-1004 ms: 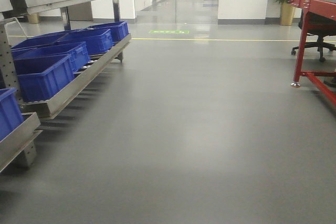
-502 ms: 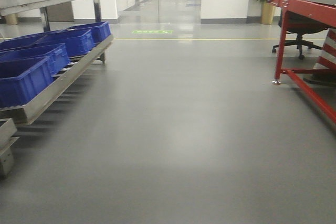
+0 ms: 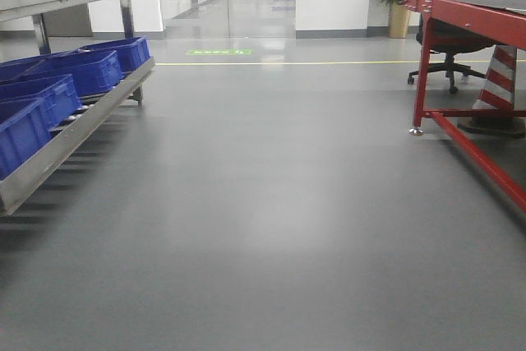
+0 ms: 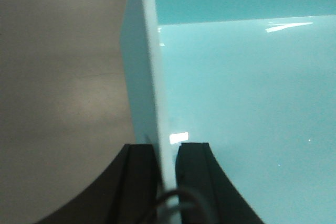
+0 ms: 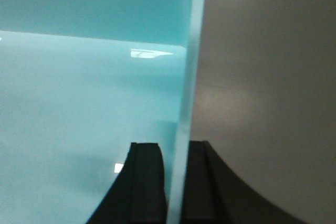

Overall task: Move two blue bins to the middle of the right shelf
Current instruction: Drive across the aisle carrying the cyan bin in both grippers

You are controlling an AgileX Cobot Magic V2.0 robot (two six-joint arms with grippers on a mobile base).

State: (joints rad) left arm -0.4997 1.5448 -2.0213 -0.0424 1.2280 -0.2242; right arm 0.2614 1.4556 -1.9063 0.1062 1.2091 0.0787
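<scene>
Left wrist-mounted view: my left gripper (image 4: 167, 153) is pinched on a blue rectangular plastic bin (image 4: 247, 93), which renders pale turquoise here, at its upright near wall (image 4: 142, 66). One finger sits outside that wall and the other inside. The rim runs straight ahead from the fingertips. The bin's cavity lies on the inner side of these fingers, toward my right arm.

In the right wrist-mounted view, my right gripper (image 5: 176, 153) nips the opposite wall (image 5: 188, 66) in the same manner, with the cavity toward my left arm. The bin hangs between both sets of fingers, its span running arm to arm, so neither arm is nearer. I cannot tell whether a second bin is nested with it.

The front-facing view shows a grey steel rack (image 3: 74, 133) of dark blue crates (image 3: 90, 71) on my left fingers' side and a red steel-framed table (image 3: 468, 14) on my right fingers' side. No right shelf is in view. I judge that the base must find that shelf before the fingers part.
</scene>
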